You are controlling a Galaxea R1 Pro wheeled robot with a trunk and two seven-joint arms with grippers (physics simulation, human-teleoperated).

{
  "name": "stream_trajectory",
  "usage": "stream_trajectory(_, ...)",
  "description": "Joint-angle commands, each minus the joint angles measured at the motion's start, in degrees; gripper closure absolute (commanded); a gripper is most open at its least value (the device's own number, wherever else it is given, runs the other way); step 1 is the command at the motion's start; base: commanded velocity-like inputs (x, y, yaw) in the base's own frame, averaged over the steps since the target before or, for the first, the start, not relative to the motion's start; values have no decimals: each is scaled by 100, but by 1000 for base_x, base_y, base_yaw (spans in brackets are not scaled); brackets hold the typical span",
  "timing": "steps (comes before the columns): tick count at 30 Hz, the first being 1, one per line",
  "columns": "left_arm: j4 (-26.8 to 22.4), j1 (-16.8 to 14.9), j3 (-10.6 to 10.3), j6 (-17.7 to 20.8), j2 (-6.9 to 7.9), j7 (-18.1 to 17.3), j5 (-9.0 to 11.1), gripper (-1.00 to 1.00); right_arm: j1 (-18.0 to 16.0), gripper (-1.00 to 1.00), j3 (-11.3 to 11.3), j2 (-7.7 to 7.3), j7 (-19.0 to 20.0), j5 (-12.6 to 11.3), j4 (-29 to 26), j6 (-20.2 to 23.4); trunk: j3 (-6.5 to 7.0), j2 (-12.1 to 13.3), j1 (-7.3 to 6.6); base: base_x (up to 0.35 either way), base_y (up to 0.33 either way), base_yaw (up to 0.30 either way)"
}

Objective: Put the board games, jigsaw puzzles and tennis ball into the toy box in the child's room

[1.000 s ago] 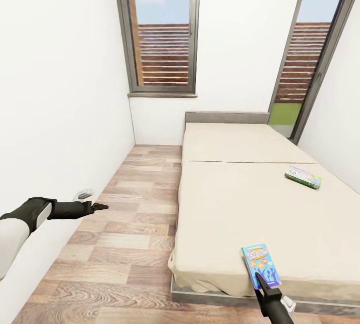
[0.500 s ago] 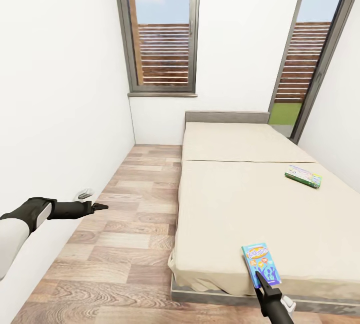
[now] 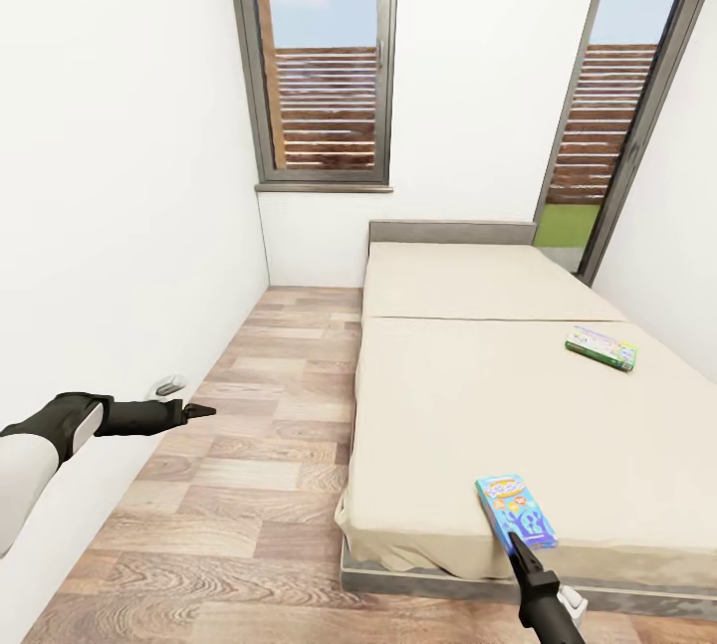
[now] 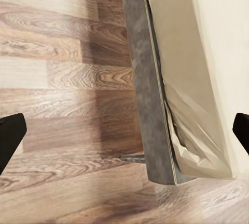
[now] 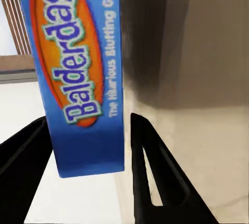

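Your left gripper (image 3: 202,411) hangs spread wide over open plank floor (image 3: 249,485) at frame left. Lower right, your right gripper (image 3: 517,541) pinches the blue board game (image 3: 515,512) at the bed (image 3: 468,395)'s near edge; the green-edged game (image 3: 601,347) lies far right.

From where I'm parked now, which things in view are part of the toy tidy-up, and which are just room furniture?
Job:
- blue board game, between the right gripper's fingers
- green-edged board game, lying farther up the bed
- left gripper, open over the floor

Just there:
- wood floor
- windows
- white walls
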Motion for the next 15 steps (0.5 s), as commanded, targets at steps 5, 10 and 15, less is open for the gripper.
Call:
stream_trajectory(5,-6,-3,49,34,-1,-26,-54,-100,-2,100,-5,-1,8,-52,4,57,-6,-2,-1,-1,0,0)
stream_trajectory(10,-6,-3,49,35,-1,-26,-54,-100,-1,100,-5,-1,8,-51,4,57,-6,-2,-1,0,0,0)
stream_trajectory(15,-6,-3,49,50,0,-26,-52,-100,-1,100,-5,-1,8,-54,4,57,30,78,-45,0,0,0)
